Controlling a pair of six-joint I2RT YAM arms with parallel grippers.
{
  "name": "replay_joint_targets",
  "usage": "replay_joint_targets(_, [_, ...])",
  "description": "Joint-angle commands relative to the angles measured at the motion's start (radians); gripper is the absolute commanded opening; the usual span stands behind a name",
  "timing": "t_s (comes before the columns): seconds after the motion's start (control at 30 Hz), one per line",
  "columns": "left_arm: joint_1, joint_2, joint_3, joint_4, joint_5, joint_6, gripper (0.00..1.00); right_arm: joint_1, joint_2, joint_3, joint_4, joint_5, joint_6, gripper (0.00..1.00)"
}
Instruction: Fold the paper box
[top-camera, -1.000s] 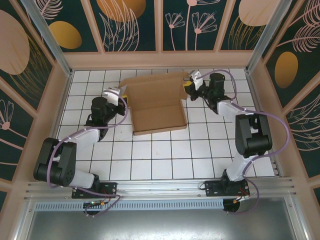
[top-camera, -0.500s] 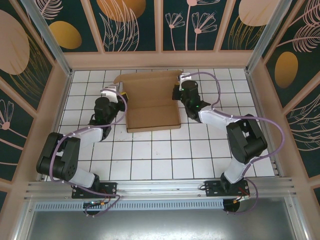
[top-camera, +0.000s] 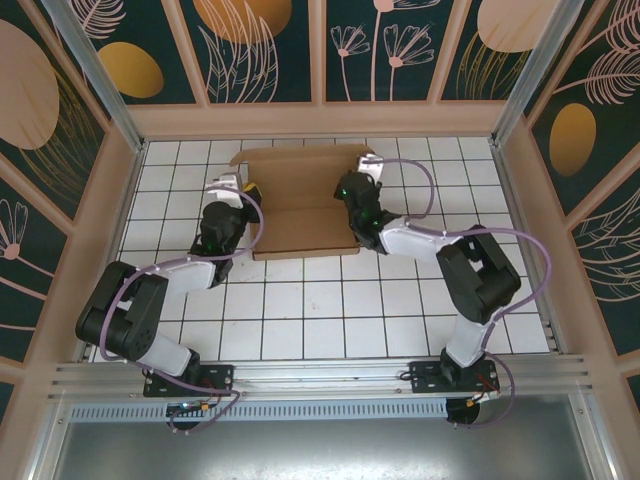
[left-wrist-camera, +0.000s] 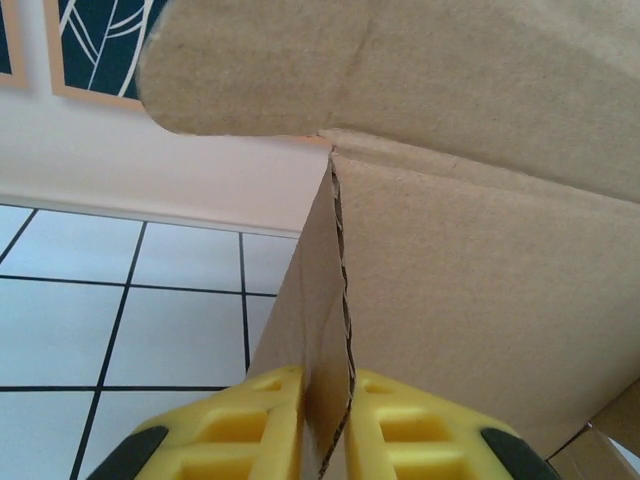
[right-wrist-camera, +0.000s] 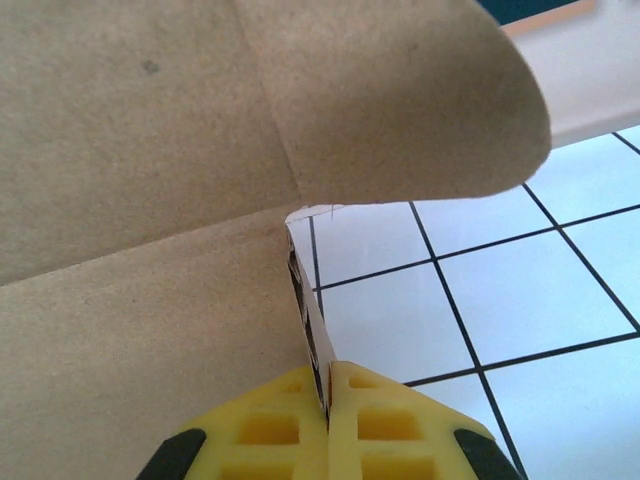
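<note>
The paper box (top-camera: 300, 205) was of plain brown corrugated cardboard, matt, unprinted and a little fibrous on its surface. It lay on the tabletop (top-camera: 320, 300), which was made of glossy white tiles divided by thin dark lines. The beige back wall (top-camera: 320, 120) stood just behind the box. In the top view the box had the shape of a shallow rectangle, with a wider flap on its far side and small tabs at the far corners.

The left gripper (top-camera: 248, 190) was at the left edge of the box and the right gripper (top-camera: 350, 195) at its right edge, so the box was between them. In the left wrist view, the yellow ribbed plastic fingers (left-wrist-camera: 250, 430) pinched a thin upright side wall of the box. The raw wavy cut edge ran up from between them, and a flap with a rounded corner was above it. In the right wrist view, the yellow fingers (right-wrist-camera: 265, 425) were pressed together on a thin cardboard edge, and a rounded tab curved over them.
</note>
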Motion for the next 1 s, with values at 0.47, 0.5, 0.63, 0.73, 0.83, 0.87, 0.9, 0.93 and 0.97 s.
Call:
replay_joint_targets(0.47, [-0.018,0.024,-0.251,0.328,0.046,-0.156,0.14,0.037,-0.089,-0.337,0.423,-0.08,-0.014,0.0])
replay_joint_targets(0.5, [-0.019,0.024,-0.261,0.333,0.047,-0.164,0.14,0.039,-0.091,-0.349,0.428,-0.077,-0.008,0.0])
replay_joint_targets(0.63, [-0.034,0.02,-0.297,0.34,0.044,-0.189,0.14,0.044,-0.092,-0.402,0.455,-0.065,0.018,0.0])
replay_joint_targets(0.73, [-0.041,0.018,-0.314,0.344,0.039,-0.213,0.17,0.051,-0.087,-0.429,0.464,-0.058,0.037,0.0])
replay_joint_targets(0.83, [-0.05,0.026,-0.326,0.362,0.053,-0.244,0.17,0.062,-0.082,-0.448,0.473,-0.052,0.055,0.0])
replay_joint_targets(0.87, [-0.052,0.026,-0.33,0.37,0.054,-0.256,0.18,0.066,-0.08,-0.452,0.477,-0.052,0.057,0.0])
replay_joint_targets(0.9, [-0.055,0.024,-0.332,0.373,0.054,-0.264,0.18,0.07,-0.078,-0.455,0.478,-0.051,0.059,0.0])
replay_joint_targets(0.93, [-0.056,0.022,-0.332,0.372,0.053,-0.27,0.18,0.075,-0.076,-0.456,0.478,-0.048,0.058,0.0])
replay_joint_targets(0.97, [-0.059,0.02,-0.33,0.373,0.054,-0.273,0.18,0.078,-0.077,-0.457,0.478,-0.044,0.061,0.0])
